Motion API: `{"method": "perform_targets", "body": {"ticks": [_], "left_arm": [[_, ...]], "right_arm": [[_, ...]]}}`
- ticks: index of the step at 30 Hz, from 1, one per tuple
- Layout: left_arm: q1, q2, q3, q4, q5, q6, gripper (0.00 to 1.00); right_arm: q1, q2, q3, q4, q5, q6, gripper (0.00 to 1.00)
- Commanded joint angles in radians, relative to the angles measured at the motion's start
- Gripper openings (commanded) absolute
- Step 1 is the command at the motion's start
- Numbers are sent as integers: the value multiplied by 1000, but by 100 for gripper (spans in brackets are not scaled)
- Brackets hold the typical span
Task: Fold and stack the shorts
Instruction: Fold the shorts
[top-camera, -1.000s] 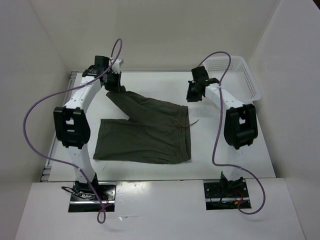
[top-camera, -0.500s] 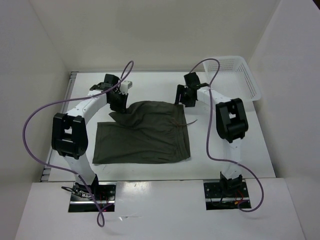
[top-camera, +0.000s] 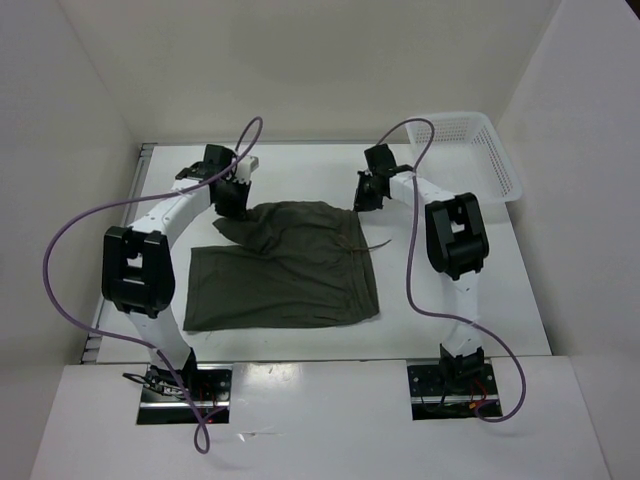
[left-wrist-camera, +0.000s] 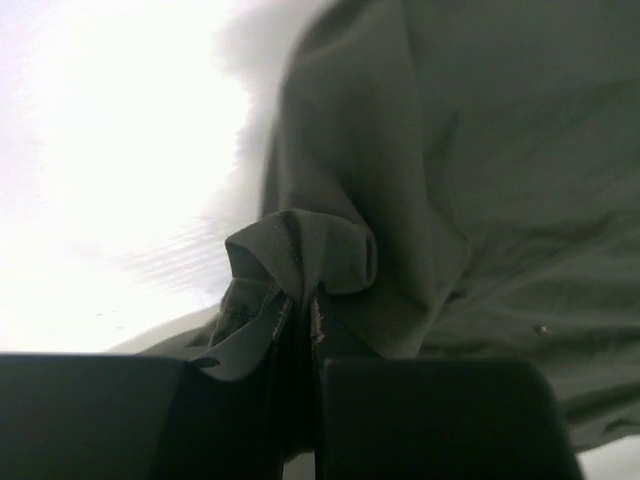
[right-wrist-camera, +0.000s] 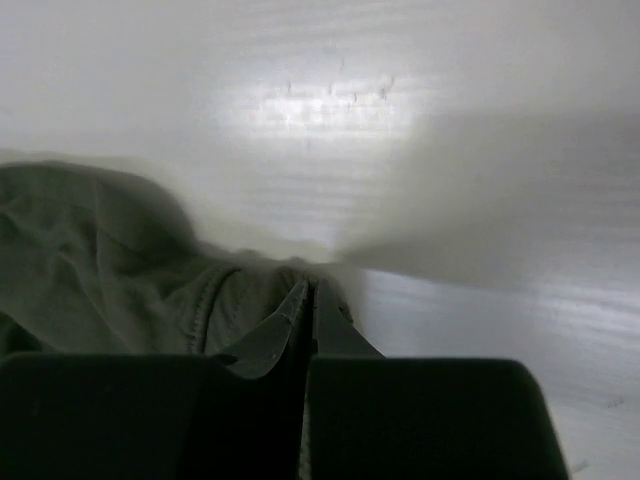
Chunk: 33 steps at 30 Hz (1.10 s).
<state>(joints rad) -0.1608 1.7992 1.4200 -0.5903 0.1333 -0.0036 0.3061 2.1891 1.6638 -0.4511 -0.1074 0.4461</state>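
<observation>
The near hem of the shorts (top-camera: 285, 275) runs roughly level with the near edge of the white table (top-camera: 500, 285), just beyond the arms' bases. The dark olive cloth lies spread on the tabletop, left of centre. Its near half is flat and smooth. The far left part is pulled up and doubled over, so a wrinkled flap lies across the flat layer beneath. A thin drawstring (top-camera: 378, 243) trails off the right side of the cloth onto bare table.

Farther back, each far corner of the cloth is in a gripper. The left gripper (top-camera: 236, 200) sits at the far left corner. In the left wrist view its fingers are clamped together on a bunched fold of the olive fabric, which puffs up just past the tips. The rest of the garment spreads away to the right, with bright table to the left. The right gripper (top-camera: 362, 195) sits at the far right corner. In the right wrist view its fingers are pressed together with a thin edge of the cloth pinched between the tips. The fabric gathers to the left of them, and bare table lies beyond and to the right.

Farthest away, a white plastic lattice basket (top-camera: 512, 175) stands at the far right corner of the table, beside the wall and well apart from the shorts. The right arm's cable crosses in front of its left end. What shows of its inside is its own white lattice. The shorts lie wholly outside it, on the table.
</observation>
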Motion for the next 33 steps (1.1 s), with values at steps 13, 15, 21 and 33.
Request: {"method": "perform_targets", "body": {"ticks": [13,15,21,33], "left_arm": [[6,-406,-341,-167,62,4,37],[-14,-469,-390,-192,45,4,39],[-46,-593,-550,-278,-44,4,56],[148,-491,-339,-209,185,4,67]], "right_arm": [[154,-698,-601,106,-112,-106,0],[203,-739,-663,83,-111,-106,0],[275,-750,-728,-9,-71,-118,0],[275,-741,-746,-9,-38,-127,0]]}}
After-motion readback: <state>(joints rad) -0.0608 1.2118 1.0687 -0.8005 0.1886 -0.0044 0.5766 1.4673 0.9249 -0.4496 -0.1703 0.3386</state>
